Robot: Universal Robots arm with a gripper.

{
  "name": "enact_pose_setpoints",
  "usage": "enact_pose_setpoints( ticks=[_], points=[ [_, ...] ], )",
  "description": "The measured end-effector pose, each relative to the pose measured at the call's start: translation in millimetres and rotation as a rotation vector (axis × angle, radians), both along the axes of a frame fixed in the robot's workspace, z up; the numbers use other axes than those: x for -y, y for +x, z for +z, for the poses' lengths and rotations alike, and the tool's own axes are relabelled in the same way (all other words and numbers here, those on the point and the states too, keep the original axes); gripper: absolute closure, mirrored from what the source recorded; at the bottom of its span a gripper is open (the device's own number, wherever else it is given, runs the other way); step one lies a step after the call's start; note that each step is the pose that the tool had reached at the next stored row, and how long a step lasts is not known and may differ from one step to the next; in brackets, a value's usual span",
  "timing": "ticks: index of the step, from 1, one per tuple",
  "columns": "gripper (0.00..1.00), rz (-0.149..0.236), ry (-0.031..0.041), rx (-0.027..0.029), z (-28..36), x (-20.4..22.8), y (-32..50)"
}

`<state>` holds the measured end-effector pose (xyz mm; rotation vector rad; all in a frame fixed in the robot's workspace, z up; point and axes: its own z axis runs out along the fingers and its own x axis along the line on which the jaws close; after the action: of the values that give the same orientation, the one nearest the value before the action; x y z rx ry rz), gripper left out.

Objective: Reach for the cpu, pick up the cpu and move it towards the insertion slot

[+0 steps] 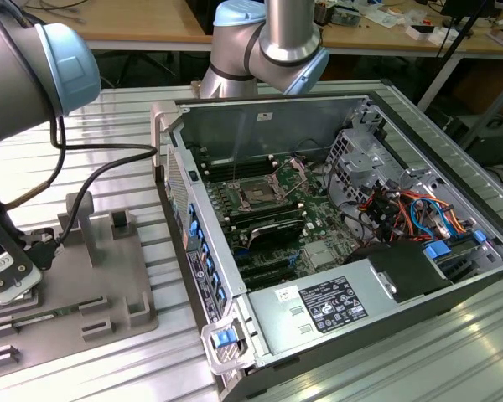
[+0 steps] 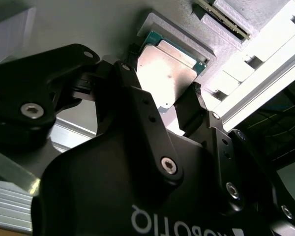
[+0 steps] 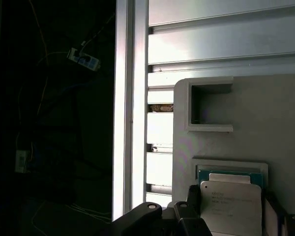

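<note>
The gripper (image 2: 162, 93) of a Universal Robots arm (image 1: 268, 33) is hanging low over a grey plastic tray (image 1: 109, 276) on the slatted aluminium table (image 1: 117, 117). The cpu (image 2: 172, 64) is sitting directly between its black fingers (image 2: 137, 108). In both wrist views the fingers are bearing against two opposite edges of the chip, clamping it by its sides. The silvery top is facing up toward the gripper, and the thin green rim is lying inside the tray's square recess. Whether the chip is clear of the recess floor cannot be told. The insertion slot (image 1: 258, 194), a dark square in a shiny metal frame, is lying well apart from the gripper. It is on the green board inside the open computer case (image 1: 268, 126), toward the exterior view's right.
</note>
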<state>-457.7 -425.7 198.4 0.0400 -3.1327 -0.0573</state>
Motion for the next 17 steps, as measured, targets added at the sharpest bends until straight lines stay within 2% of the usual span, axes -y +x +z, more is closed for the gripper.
enact_pose_setpoints(
  ticks=[17],
  points=[
    [0.45,0.0,-0.0001,0.0,7.0,0.0,0.0]
  ],
)
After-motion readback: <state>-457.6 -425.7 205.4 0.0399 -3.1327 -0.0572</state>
